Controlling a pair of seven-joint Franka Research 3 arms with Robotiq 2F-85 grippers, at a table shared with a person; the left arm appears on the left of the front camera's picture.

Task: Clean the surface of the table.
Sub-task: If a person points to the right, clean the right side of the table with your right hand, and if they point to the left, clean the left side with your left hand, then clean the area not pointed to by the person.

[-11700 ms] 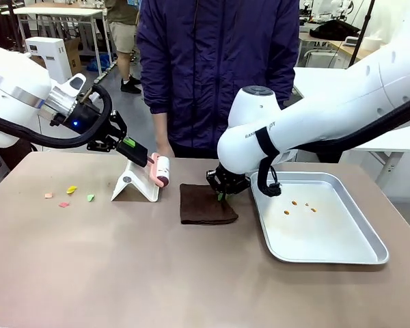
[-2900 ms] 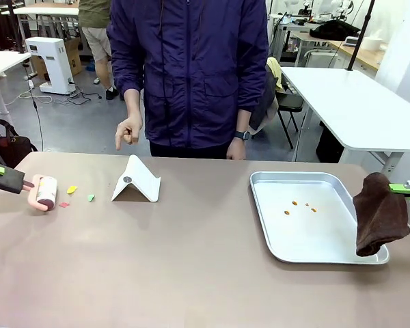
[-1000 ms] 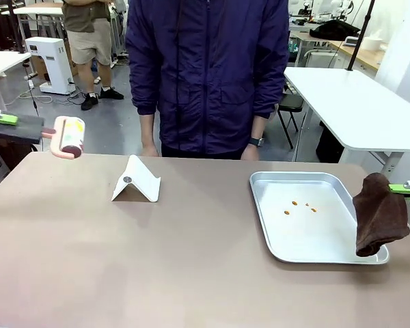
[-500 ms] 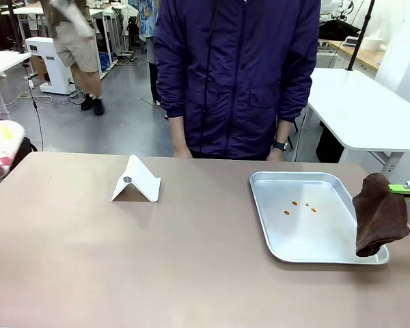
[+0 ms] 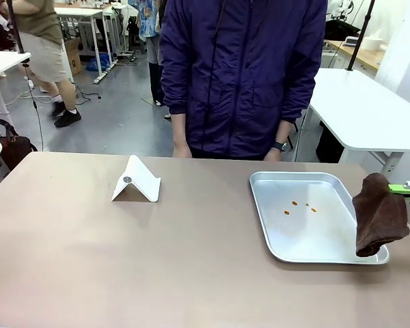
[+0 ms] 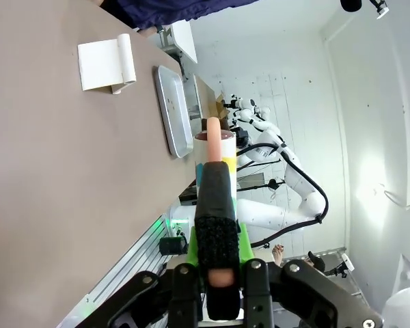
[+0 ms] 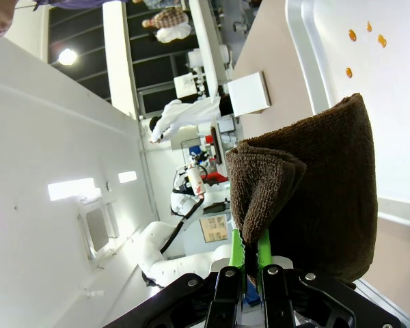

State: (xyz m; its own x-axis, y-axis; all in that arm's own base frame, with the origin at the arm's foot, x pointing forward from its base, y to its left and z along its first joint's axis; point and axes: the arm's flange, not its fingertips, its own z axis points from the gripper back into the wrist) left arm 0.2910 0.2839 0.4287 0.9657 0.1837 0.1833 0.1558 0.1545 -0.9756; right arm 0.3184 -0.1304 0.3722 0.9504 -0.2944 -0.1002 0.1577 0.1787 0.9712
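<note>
Left fingers are clenched on a lint roller. The right fingers pinch a limp brown cloth near the tray. The desk spreads beneath: rigid, heavy, matte. Probably nothing to grasp; press the tools flat on it.

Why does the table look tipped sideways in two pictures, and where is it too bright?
Left wrist view: the camera is rolled, so the matte taupe table runs upward; the white wall glares. Right wrist view: rolled too; a lamp flares, and the brown folded cloth looms large. Front view: level, sharp, sheen on the shiny metal tray.
</note>
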